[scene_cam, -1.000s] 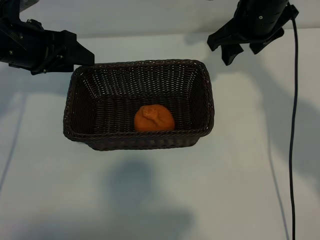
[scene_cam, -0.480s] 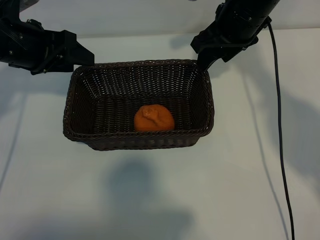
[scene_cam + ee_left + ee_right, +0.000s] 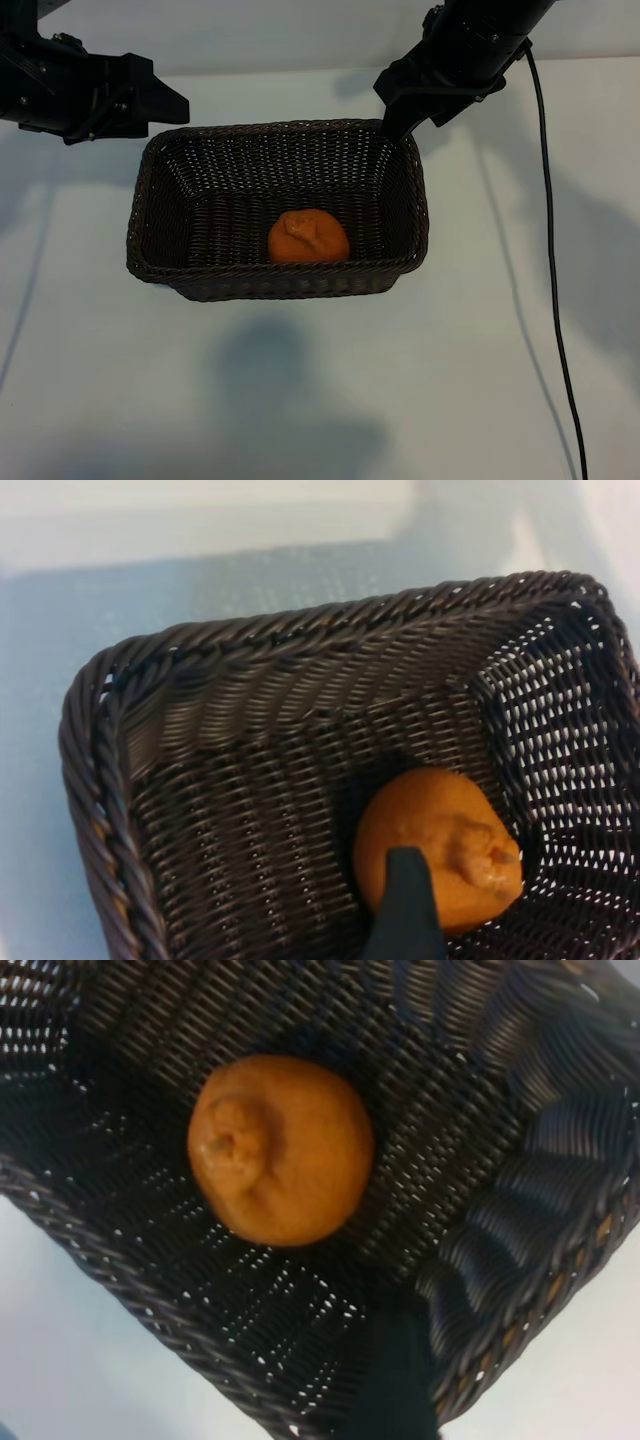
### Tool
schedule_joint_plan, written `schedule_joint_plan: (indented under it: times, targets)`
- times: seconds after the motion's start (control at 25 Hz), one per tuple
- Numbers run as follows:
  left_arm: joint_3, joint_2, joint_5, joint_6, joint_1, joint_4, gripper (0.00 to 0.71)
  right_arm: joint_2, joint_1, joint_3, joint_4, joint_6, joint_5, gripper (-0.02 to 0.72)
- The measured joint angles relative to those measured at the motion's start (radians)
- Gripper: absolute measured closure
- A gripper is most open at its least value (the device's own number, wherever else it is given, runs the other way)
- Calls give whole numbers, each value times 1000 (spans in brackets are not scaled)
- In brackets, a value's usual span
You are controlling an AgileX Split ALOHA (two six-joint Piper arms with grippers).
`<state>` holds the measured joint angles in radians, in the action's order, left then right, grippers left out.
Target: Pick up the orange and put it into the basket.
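Note:
The orange lies on the floor of the dark brown wicker basket, near its front wall and right of centre. No gripper touches it. My left gripper hangs open above the basket's far left corner; its wrist view looks down on the orange past one of its fingers. Over the far right corner my right gripper is open with nothing in it. In the right wrist view the orange rests inside the basket, beyond one of that gripper's dark fingers.
The basket stands on a plain white table. A black cable runs down the table's right side from the right arm. Both arms cast soft shadows on the tabletop.
My right arm has swung left and come over the basket's far right corner. The left arm, the orange and the basket have stayed put.

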<state>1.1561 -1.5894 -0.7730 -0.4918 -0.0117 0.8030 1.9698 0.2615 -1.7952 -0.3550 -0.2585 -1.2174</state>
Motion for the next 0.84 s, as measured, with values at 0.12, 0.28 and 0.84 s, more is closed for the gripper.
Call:
schedule_joint_plan:
  times: [0.12,0.28,0.84]
  targets:
    - [0,0,0,0,0,-3,123,0,0,0,0,0,0,145]
    - [0,0,1,0,0,-27,123,0,0,0,0,0,0,147]
    - [0,0,1,-3,0,-37,123,0,0,0,-7,0,-1,236]
